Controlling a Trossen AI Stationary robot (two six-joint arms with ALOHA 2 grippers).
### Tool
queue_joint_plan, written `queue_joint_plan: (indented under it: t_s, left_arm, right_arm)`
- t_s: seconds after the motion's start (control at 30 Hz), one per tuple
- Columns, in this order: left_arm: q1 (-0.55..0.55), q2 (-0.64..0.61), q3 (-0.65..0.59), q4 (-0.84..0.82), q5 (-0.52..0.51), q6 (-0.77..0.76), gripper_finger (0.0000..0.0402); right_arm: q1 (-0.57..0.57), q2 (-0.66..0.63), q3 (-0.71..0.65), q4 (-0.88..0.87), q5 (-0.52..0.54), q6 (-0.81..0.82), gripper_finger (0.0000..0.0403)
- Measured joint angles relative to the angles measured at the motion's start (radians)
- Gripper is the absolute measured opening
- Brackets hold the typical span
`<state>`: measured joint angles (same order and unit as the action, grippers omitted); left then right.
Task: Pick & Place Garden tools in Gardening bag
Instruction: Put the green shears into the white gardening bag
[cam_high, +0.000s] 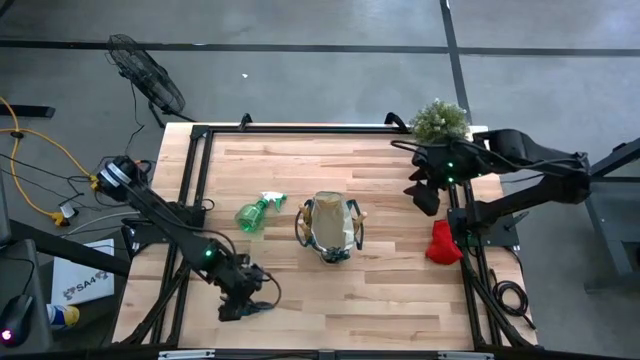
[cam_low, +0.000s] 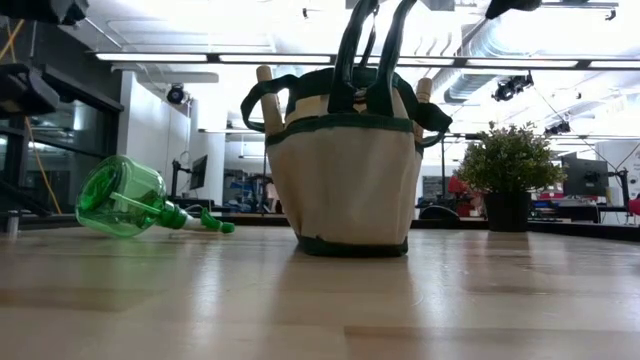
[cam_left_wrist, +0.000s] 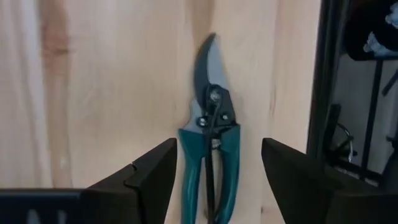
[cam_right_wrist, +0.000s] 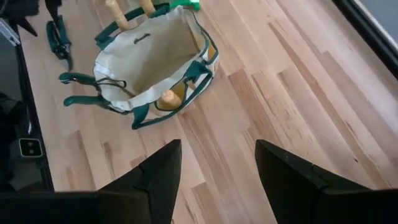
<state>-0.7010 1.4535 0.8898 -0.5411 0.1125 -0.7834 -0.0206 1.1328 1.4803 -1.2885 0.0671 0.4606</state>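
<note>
The left hand (cam_high: 237, 300) is low over the near left part of the bench (cam_high: 380, 290), its two dark fingers (cam_left_wrist: 146, 177) spread wide on either side of the pruners (cam_left_wrist: 210, 146). The pruners lie flat on the wood with teal handles and a grey curved blade pointing away from the wrist; the fingers straddle the handles without touching them (a clear strip of bench shows on both sides).

The gardening bag (cam_high: 330, 228) stands upright near the middle of the bench, its mouth open and its dark loop handles raised. Wooden tool handles (cam_right_wrist: 168, 98) stick up from its side pockets, one in a pocket on the side that faces the right arm and others at the rim opposite. Just left of the bag the green spray bottle (cam_high: 255, 213) lies on its side, close to the bag but apart from it.

The right hand (cam_high: 424, 195) hovers over the far right part of the bench, well apart from the bag, its fingers parted and holding nothing. The red glove (cam_high: 443, 243) lies at the right edge of the bench, nearer than that hand. A potted plant (cam_high: 439, 122) sits at the far right corner.
</note>
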Motion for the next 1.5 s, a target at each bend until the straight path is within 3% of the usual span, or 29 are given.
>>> queue_joint_plan:
  t_s: [0.47,0.73,0.83,1.13,1.5]
  left_arm:
    - [-0.002,0.123,0.0,0.025,0.013,0.08,0.0232]
    - [-0.068,0.136,0.0,0.072,-0.017,0.064,0.0231]
    - [-0.082,0.136,0.0,0.067,-0.071,0.048,0.0221]
    - [-0.078,0.136,0.0,0.07,-0.089,0.094,0.0175]
    - [-0.079,0.161,-0.001,0.083,-0.07,0.125,0.0167]
  right_arm:
    - [0.076,-0.011,0.0,-0.003,0.039,0.035,0.0197]
    - [0.076,-0.011,0.0,-0.003,0.039,0.036,0.0197]
    - [0.076,-0.011,0.0,-0.003,0.039,0.034,0.0197]
    - [0.076,-0.011,0.0,-0.003,0.039,0.033,0.0197]
    - [0.076,-0.011,0.0,-0.003,0.039,0.033,0.0197]
